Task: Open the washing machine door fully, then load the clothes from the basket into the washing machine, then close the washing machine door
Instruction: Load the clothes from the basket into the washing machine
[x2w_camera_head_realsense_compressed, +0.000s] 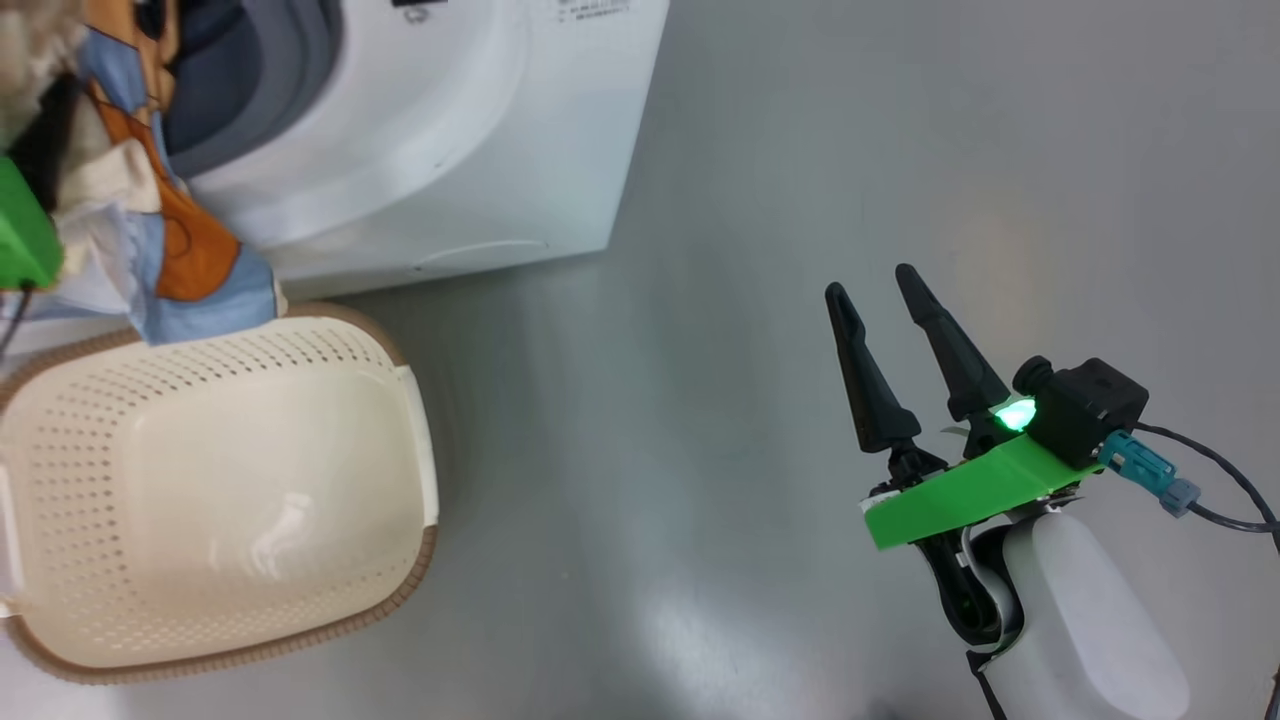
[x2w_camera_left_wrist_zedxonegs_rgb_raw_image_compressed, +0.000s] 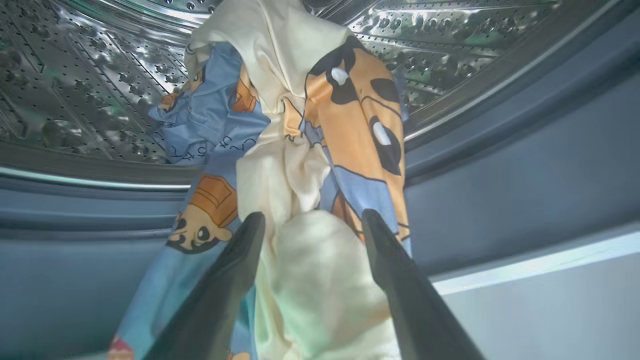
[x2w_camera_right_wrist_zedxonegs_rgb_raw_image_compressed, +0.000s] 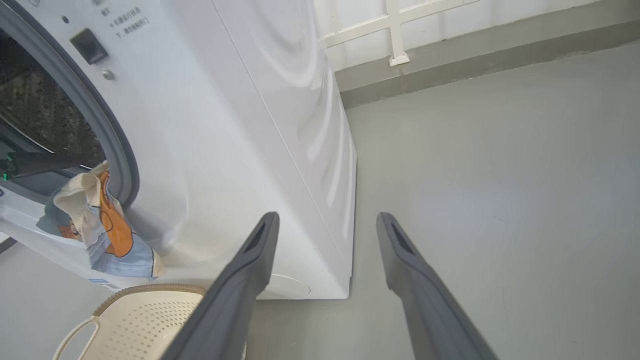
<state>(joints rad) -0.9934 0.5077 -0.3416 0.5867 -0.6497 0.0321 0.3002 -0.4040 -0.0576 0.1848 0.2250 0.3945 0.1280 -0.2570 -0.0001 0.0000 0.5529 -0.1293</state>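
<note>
Our left gripper (x2w_camera_left_wrist_zedxonegs_rgb_raw_image_compressed: 312, 215) stands with its 2 fingers apart. A cream fold of the clothes (x2w_camera_left_wrist_zedxonegs_rgb_raw_image_compressed: 350, 130) lies between them, not pinched as far as we can tell. The bundle reaches into the steel drum (x2w_camera_left_wrist_zedxonegs_rgb_raw_image_compressed: 100, 75), yet part of it trails out over the grey rubber ring (x2w_camera_left_wrist_zedxonegs_rgb_raw_image_compressed: 500, 150). That part hangs down the front of the washing machine (x2w_camera_head_realsense_compressed: 450, 130) toward the basket (x2w_camera_head_realsense_compressed: 420, 560), and we cannot tell whether it touches the rim. Our right gripper (x2w_camera_head_realsense_compressed: 870, 282) hovers over the floor (x2w_camera_head_realsense_compressed: 750, 300) with its fingers spread and bare, well apart from the machine. We judge the loading step to be in hand and only partly done. The next move calls for gathering the hanging tail and pushing it past the ring, so that no fabric lies in the seal before the washing machine door swings shut.
</note>
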